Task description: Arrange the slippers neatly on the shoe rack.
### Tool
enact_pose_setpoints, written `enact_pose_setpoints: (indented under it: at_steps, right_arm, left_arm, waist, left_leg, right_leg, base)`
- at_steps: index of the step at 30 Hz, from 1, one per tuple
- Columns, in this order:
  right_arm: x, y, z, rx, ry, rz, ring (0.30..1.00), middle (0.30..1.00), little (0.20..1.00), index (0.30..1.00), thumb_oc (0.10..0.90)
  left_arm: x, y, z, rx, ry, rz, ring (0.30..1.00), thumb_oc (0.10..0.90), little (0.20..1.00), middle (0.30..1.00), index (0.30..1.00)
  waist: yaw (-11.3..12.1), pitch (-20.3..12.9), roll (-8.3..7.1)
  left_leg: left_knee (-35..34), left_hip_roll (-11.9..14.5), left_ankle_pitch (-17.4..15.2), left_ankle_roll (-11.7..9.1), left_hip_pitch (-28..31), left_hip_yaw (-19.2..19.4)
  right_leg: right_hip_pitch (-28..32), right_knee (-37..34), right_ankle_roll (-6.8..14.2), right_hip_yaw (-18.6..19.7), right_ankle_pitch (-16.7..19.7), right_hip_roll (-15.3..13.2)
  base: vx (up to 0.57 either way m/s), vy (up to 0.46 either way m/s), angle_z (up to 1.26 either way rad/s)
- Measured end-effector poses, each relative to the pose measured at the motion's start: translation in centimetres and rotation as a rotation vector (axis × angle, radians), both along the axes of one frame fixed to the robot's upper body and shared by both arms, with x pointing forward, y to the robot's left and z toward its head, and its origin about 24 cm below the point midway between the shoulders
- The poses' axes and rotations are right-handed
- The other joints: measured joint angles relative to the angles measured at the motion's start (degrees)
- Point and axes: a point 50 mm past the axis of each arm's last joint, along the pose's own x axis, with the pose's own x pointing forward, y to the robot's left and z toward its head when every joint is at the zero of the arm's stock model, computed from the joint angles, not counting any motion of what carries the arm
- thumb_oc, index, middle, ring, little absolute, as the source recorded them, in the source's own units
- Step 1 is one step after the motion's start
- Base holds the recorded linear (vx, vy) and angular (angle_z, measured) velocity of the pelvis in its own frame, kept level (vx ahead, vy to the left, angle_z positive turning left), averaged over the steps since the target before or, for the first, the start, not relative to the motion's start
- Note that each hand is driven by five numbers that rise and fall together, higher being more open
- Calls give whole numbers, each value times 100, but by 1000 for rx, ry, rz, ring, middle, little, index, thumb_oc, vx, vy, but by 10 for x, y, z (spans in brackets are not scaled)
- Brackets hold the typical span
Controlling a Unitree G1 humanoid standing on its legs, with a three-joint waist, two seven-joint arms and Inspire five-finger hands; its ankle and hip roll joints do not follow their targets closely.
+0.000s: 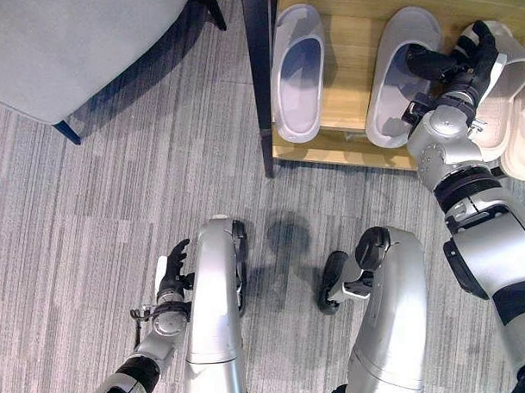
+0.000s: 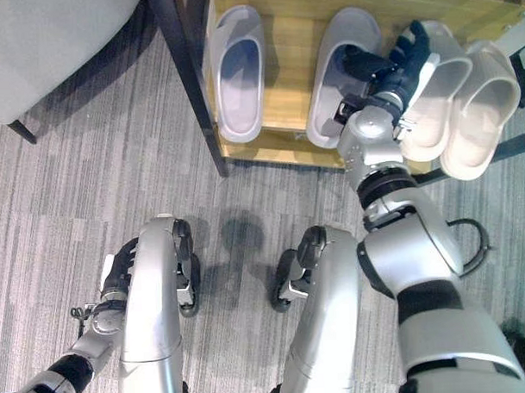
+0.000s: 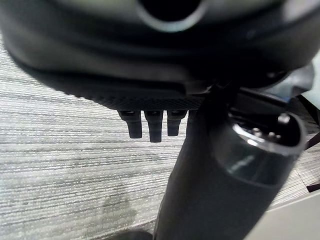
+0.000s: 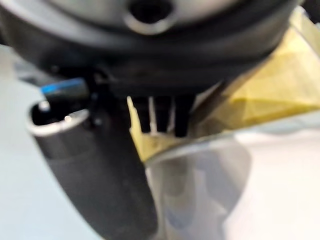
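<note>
Two grey slippers lie toes-away on the wooden shoe rack (image 1: pixel 351 29): the left one (image 1: pixel 297 70) alone, the right one (image 1: pixel 397 84) under my right hand (image 1: pixel 461 69). The thumb (image 1: pixel 426 63) reaches into that slipper's opening and the curled fingers (image 1: pixel 484 42) come down outside its right wall, and the hand is opening, letting go of the wall. Two beige slippers (image 2: pixel 440 95) (image 2: pixel 488 111) lie askew just right of the hand, the nearer touching the fingers. In the right wrist view the thumb (image 4: pixel 95 165) stands beside a pale slipper rim (image 4: pixel 200 165) over the shelf (image 4: pixel 280 85). My left hand (image 1: pixel 172 269) hangs low at the left, fingers relaxed.
A grey upholstered seat (image 1: pixel 67 48) on a dark leg (image 1: pixel 68 131) stands at the upper left. The rack's dark post (image 1: pixel 260 76) runs down its left edge. Striped grey carpet (image 1: pixel 116 210) covers the floor in front of the rack.
</note>
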Motion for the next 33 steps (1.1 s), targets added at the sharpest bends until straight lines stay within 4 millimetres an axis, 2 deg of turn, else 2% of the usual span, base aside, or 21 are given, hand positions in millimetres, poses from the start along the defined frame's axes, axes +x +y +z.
enact_pose_setpoints:
  at_steps: [11, 18, 23, 24, 25, 26, 30, 33]
  right_arm:
    - [0, 1, 1, -2, -5, -6, 900, 900, 900, 900, 800]
    - [-1, 15, 13, -9, -67, 60, 900, 900, 900, 900, 800]
    - [0, 15, 13, -59, -55, 50, 900, 900, 900, 900, 800]
    - [0, 15, 14, -84, -46, 46, 900, 900, 900, 900, 800]
    - [3, 17, 13, -266, 42, -3, 900, 900, 900, 900, 800]
    - [4, 16, 13, -372, 92, -30, 900, 900, 900, 900, 800]
    - [5, 20, 11, -524, 153, -45, 900, 900, 900, 900, 800]
    - [5, 19, 9, -572, 179, -67, 900, 900, 900, 900, 800]
  left_arm:
    - [-4, -2, -8, -8, 38, -4, 900, 800, 900, 900, 900]
    - [-5, -1, -10, -6, 46, 0, 900, 800, 900, 900, 900]
    - [-7, -1, -15, -6, 74, -10, 900, 800, 900, 900, 900]
    - [-8, -1, -15, -7, 77, -11, 900, 800, 900, 900, 900]
    - [-9, -1, -16, -5, 85, -18, 900, 800, 900, 900, 900]
    - [-8, -2, -17, -6, 89, -29, 900, 800, 900, 900, 900]
    - [-10, -4, -19, 1, 104, -44, 900, 800, 900, 900, 900]
    - [-10, -4, -19, 6, 108, -48, 900, 800, 900, 900, 900]
  waist:
    - [-3, 0, 0]
    - [-41, 0, 0]
    - [-46, 0, 0]
    - [-44, 0, 0]
    - [-46, 0, 0]
    - [-47, 0, -1]
    - [-38, 1, -2]
    - [-23, 1, -2]
  left_leg:
    - [46, -2, -1, -1, -4, 0]
    - [53, -2, -4, -7, -7, -2]
    - [57, -3, -6, -11, -12, -1]
    - [56, -4, -6, -11, -13, -2]
    - [61, -4, -13, -27, -9, -5]
    - [64, -1, -14, -28, -4, -7]
    - [68, 1, -17, -35, -6, -9]
    - [73, 2, -18, -36, -6, -10]
  right_leg:
    - [-2, 41, 3, 11, -1, -1]
    - [-18, 53, 2, 14, -2, 3]
    - [-19, 54, 4, 17, -3, 2]
    - [-19, 54, 6, 17, -4, 2]
    - [-21, 54, 6, 15, -4, 4]
    - [-19, 60, 6, 15, -4, 7]
    - [-21, 61, 5, 13, -4, 13]
    - [-17, 60, 6, 12, -4, 13]
  base:
    - [0, 0, 0]
    - [0, 0, 0]
    - [0, 0, 0]
    - [0, 0, 0]
    - [0, 0, 0]
    - [0, 0, 0]
    - [0, 0, 0]
    - [0, 0, 0]
